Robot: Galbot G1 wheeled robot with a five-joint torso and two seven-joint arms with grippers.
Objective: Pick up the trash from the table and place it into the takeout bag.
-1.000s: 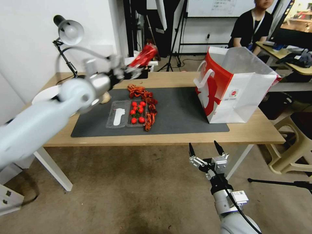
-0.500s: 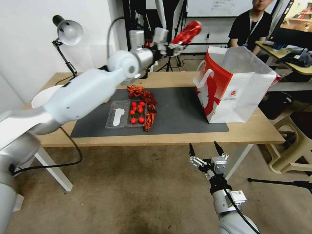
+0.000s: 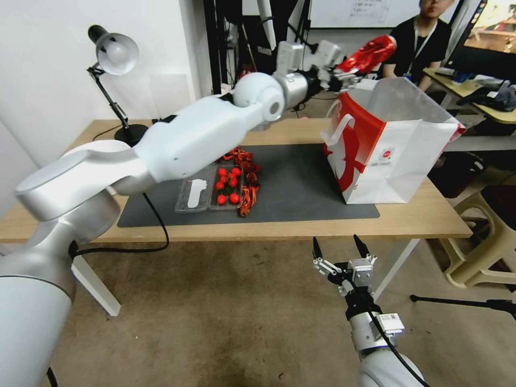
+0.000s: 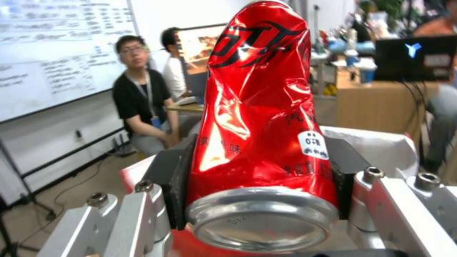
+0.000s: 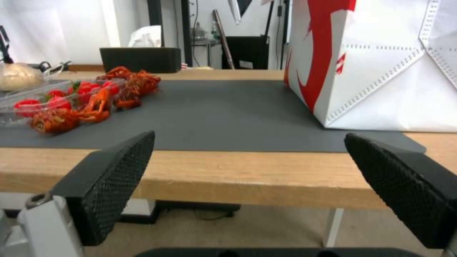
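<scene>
Hanging idle nearest, below the worktop's (image 3: 430, 217) front edge, the right gripper (image 3: 337, 248) holds its mesh-faced fingers apart. At 1 o'clock the boxy, stiff-walled takeout bag (image 3: 400, 156) stands open. Above its far rim, left gripper (image 3: 352, 72) fingers clamp the crushed red can (image 3: 371, 54): probably light, thin, slick, dented metal, best gripped across its flattened waist.

Glossy white arm shells with silver joints, a black cable, and black mesh-textured fingertips (image 5: 114, 171) on silver screwed brackets.
</scene>
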